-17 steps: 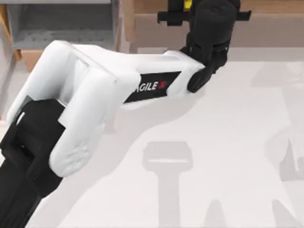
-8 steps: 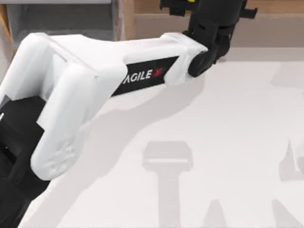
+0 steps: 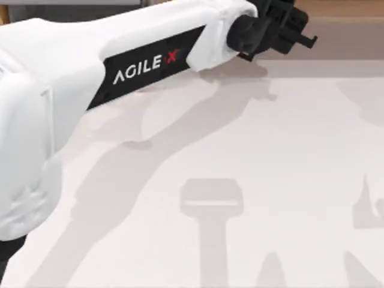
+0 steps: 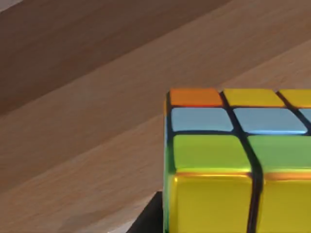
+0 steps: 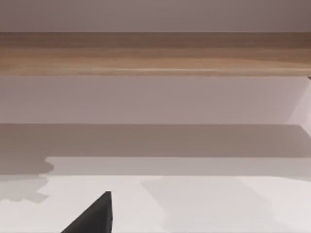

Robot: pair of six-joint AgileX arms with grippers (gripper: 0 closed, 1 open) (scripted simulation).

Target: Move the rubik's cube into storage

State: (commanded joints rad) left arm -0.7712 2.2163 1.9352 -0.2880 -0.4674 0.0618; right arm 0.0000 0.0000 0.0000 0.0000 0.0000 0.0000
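at the far edge, cube carried up to the wood

over the white table (image 3: 252, 180) stretches the left arm (image 3: 90, 78), a big white limb with its agilex badge, reaching from the left side to the far edge near the middle. its black left gripper (image 3: 282, 24) sits at the wooden storage unit (image 3: 342, 30) that runs along the back. the fingers themselves i cannot make out, so whether they are clamped or parted i cannot tell. the left wrist view has the rubik's cube (image 4: 238, 160) right up close, yellow, green, blue and orange squares, with slanting wooden boards (image 4: 97, 97) just behind it. my guess is the cube rides at that gripper, the wood directly ahead of it, and the coming move turns on carrying it left to the open grey compartment and setting it down inside. a cube has no long axis to fuss over. the right arm looks parked; its wrist view faces a wooden rail (image 5: 155, 53) across the pale table.
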